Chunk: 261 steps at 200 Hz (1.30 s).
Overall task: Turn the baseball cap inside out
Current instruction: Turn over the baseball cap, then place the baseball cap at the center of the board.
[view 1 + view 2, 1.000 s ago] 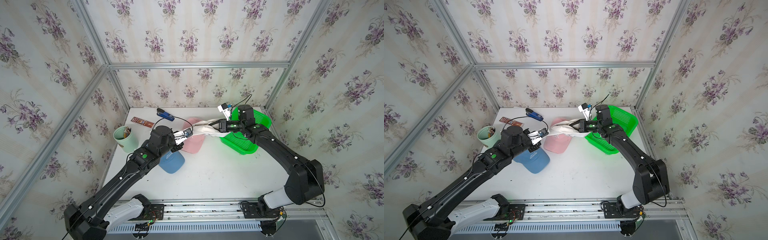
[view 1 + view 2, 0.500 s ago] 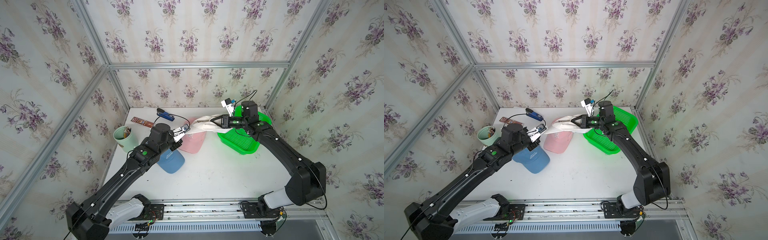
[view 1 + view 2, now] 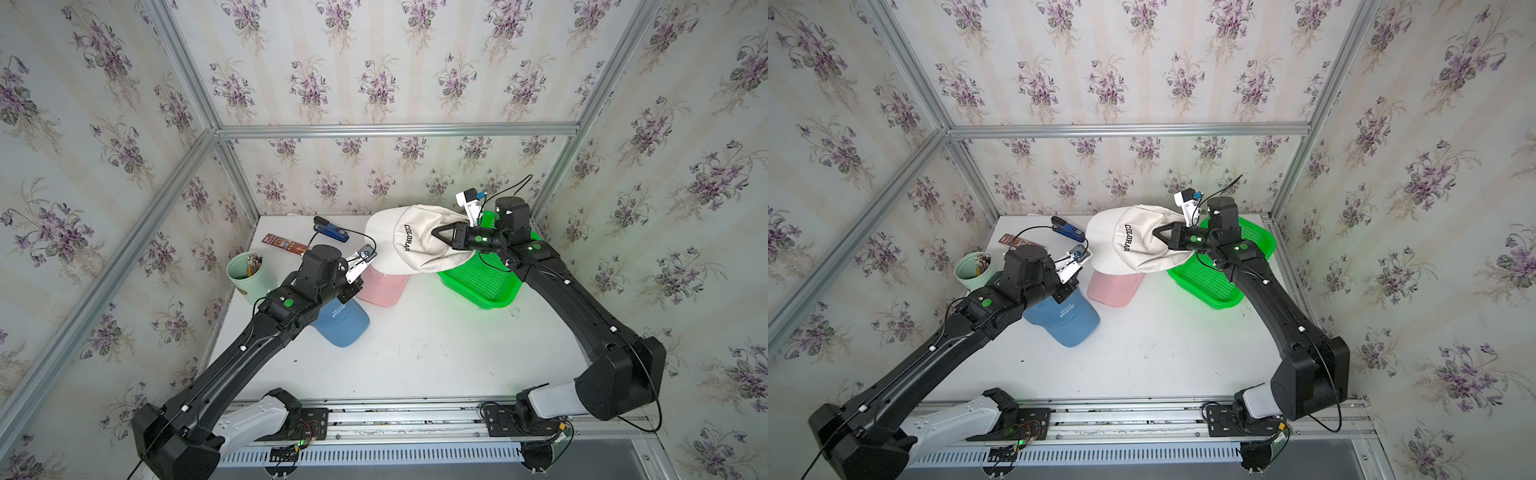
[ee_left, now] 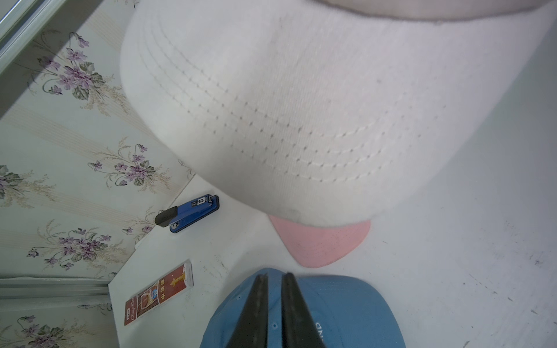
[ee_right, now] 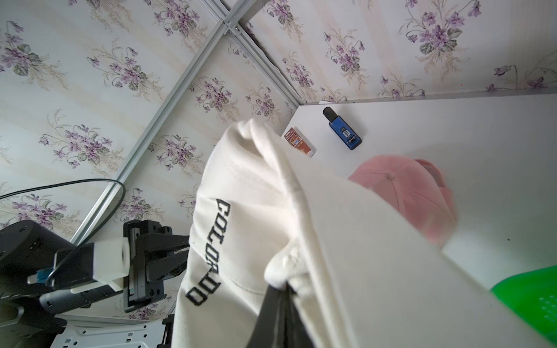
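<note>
Mint cup (image 3: 245, 276) with pencils is seen at far left of the white table (image 3: 415, 357). Brown box (image 3: 284, 244) and blue stapler (image 3: 331, 229) are placed behind it, near the back wall. Left gripper (image 4: 274, 274) is poised over blue cap (image 3: 343, 324): fingers nearly together, slim gap seen, nothing gripped; contact with the cap cannot be told. Pink cap (image 3: 382, 286) is laid just beside blue cap. White baseball cap (image 3: 415, 241), lettered COLORADO, is held up off the table, overlapping pink cap and green basket (image 3: 482, 286) in both top views. Its crown fabric is pinched by right gripper (image 5: 281, 290), fingers clamped tight on it.
</note>
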### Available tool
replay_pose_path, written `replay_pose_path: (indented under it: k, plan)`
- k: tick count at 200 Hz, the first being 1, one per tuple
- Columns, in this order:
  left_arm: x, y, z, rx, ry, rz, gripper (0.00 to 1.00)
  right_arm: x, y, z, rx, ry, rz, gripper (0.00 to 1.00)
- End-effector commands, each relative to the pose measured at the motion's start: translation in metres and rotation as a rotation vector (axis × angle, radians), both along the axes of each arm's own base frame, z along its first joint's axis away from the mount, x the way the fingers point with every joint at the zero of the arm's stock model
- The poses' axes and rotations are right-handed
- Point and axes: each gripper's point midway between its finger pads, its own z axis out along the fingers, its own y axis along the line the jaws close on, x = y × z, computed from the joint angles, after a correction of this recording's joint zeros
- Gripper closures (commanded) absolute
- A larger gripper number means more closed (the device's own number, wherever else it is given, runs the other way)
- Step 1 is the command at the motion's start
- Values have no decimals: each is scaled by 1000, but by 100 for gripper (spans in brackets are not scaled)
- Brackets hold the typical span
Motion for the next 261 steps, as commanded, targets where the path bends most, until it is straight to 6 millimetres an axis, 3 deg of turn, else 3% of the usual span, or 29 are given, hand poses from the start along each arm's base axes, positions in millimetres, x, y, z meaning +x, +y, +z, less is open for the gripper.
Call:
replay_pose_path:
  k: [1, 104, 138, 183, 261]
  plan:
    - [2, 1, 3, -11, 0, 13, 85, 3, -4, 16, 62, -34, -10, 100]
    - [-7, -9, -13, -41, 105, -26, 85, 35, -20, -13, 220, 15, -162, 100]
    - [-8, -19, -23, -93, 191, -25, 85, 51, -24, -34, 118, 3, -284, 100]
    - [-16, -19, -19, -134, 202, -25, 85, 62, -53, -40, 35, -33, -478, 100]
    - [-11, -14, -15, -141, 178, 15, 85, 71, -48, -61, -48, 17, -468, 100]
